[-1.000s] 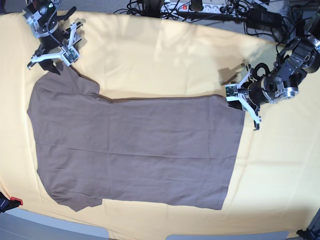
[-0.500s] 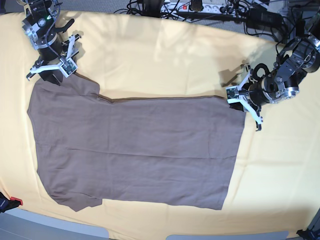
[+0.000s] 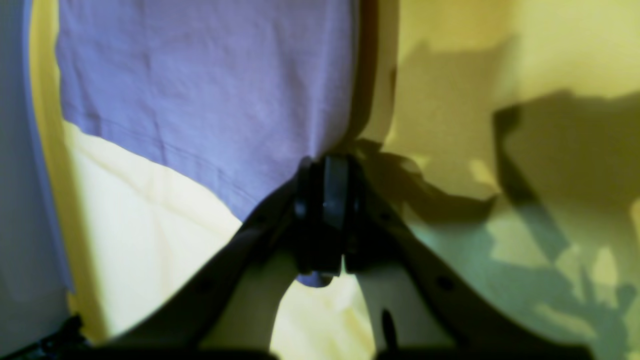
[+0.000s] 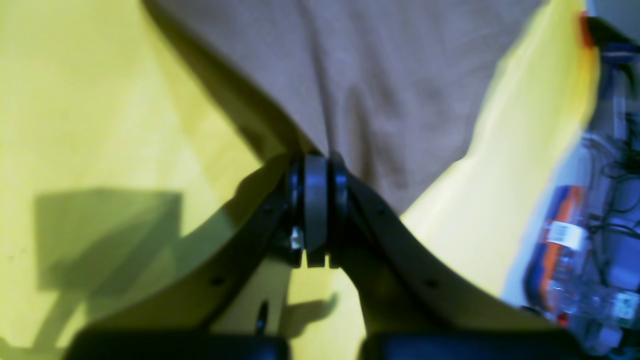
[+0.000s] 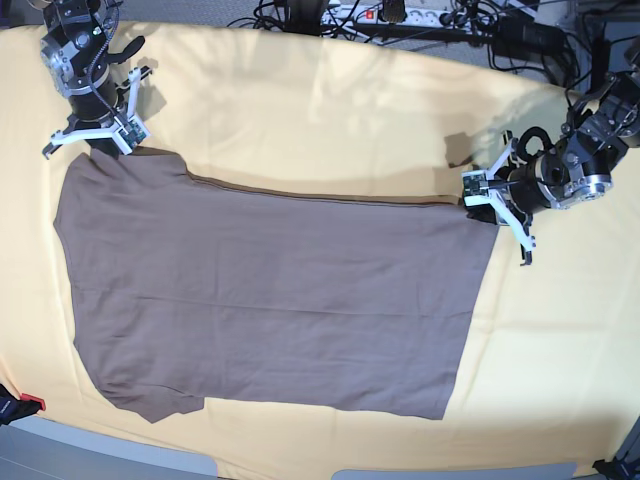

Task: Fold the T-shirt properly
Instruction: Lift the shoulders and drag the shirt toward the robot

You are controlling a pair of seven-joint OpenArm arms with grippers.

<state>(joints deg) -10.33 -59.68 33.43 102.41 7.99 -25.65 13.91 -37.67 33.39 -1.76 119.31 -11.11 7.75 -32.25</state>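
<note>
The T-shirt, plain taupe soft fabric with short sleeves, lies flat across the middle of the bench on the large pale yellow table cloth, folded lengthwise so one long straight edge faces the far side. My right gripper sits by the far corner on the sleeve end, its fingers pressed together on a pinch of the shoulder fabric. My left gripper is at the opposite end, near the far edge, its fingers likewise clamped on the hem corner, a scrap of cloth showing between them. I hold both ends of that one long edge, I judge, so the fabric stays taut between my hands and the edge can travel as a straight line without sagging or bunching.
</note>
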